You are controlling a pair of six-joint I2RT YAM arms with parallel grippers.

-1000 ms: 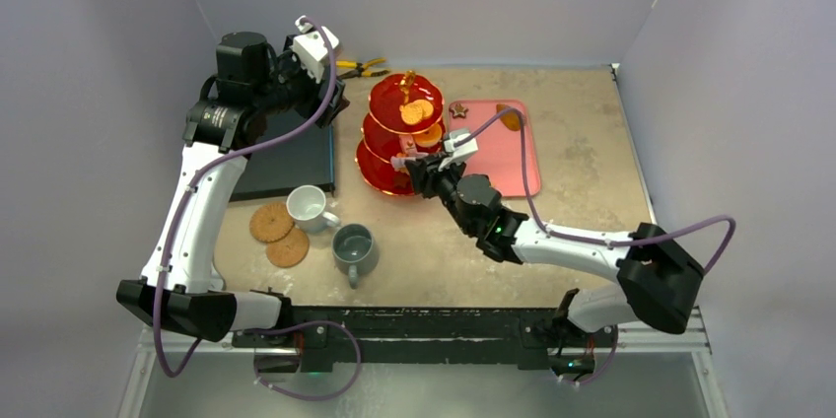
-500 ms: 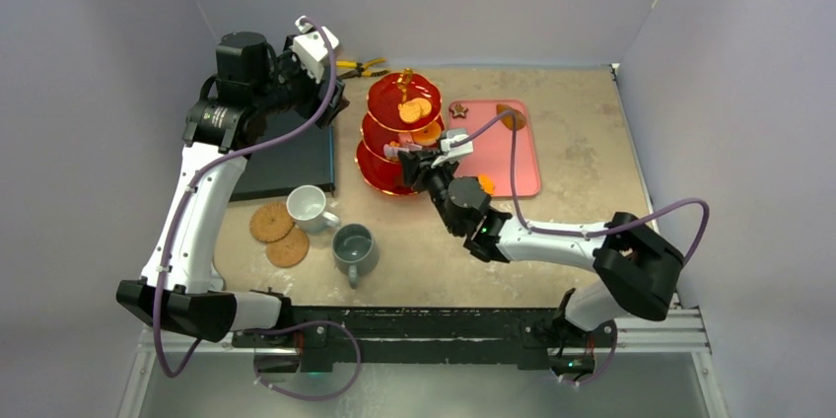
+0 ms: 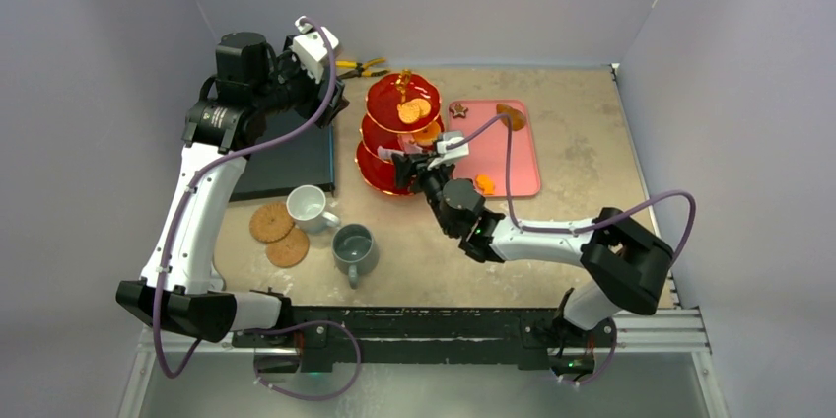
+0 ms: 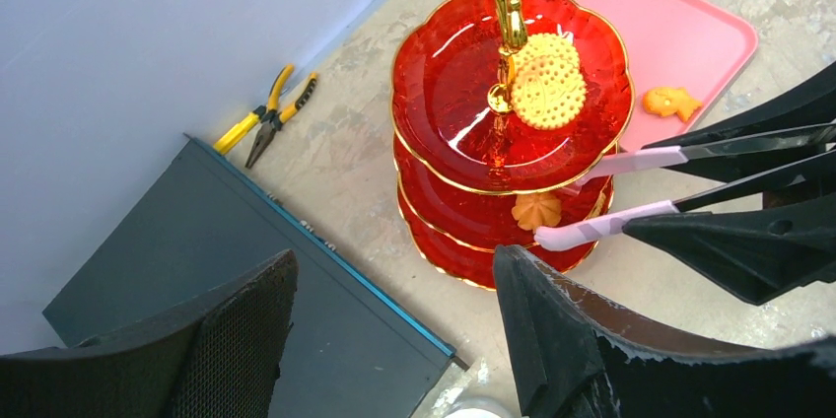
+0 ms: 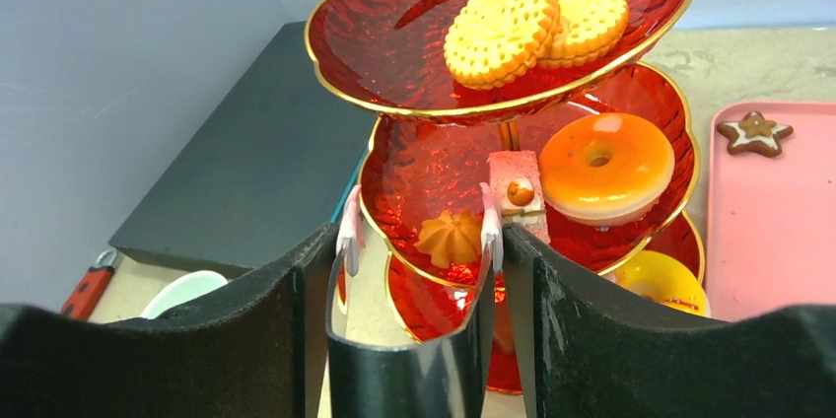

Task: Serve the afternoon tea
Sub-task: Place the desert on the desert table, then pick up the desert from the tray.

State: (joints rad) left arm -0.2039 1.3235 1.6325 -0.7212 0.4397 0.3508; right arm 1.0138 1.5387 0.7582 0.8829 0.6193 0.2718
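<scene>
While the right gripper (image 5: 419, 231) stood part open astride the swirl biscuit (image 5: 451, 239) on the middle tier of the red stand (image 5: 394, 53), apparently gripping nothing, the step read as loading pastries. The left gripper (image 4: 394, 262) hung wide open and empty at the stand's 10 o'clock. Next move judged: back out toward 5 o'clock clear of the rim, then fetch the fish biscuit (image 3: 484, 182) from the pink tray (image 3: 522, 157) at 3 o'clock.

Glossy translucent stand (image 4: 444, 73), matt slab (image 4: 177, 231)
</scene>
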